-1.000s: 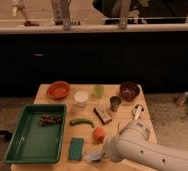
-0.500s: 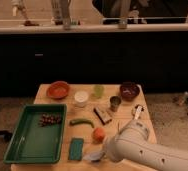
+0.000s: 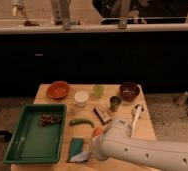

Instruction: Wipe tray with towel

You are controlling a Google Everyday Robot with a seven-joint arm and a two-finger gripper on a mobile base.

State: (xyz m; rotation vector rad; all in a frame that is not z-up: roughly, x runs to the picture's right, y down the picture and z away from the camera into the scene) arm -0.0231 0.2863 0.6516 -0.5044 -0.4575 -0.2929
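Note:
The green tray (image 3: 22, 145) lies on the left of the wooden table, with a small bunch of dark grapes (image 3: 50, 119) near its back right corner. A teal towel (image 3: 76, 147) lies flat on the table just right of the tray's front corner. My white arm (image 3: 142, 150) comes in from the bottom right. My gripper (image 3: 82, 157) is raised at the towel's near end, over the table's front edge.
Behind on the table stand an orange bowl (image 3: 58, 90), a white cup (image 3: 81, 97), a green cup (image 3: 98, 90), a dark red bowl (image 3: 130, 91) and a metal cup (image 3: 115, 103). A brown bar (image 3: 102, 114), a green vegetable (image 3: 81, 121), an orange fruit (image 3: 97, 131) and a white brush (image 3: 136, 117) lie nearer.
My arm has moved left toward the towel and now covers part of the orange fruit. The towel and tray have not moved.

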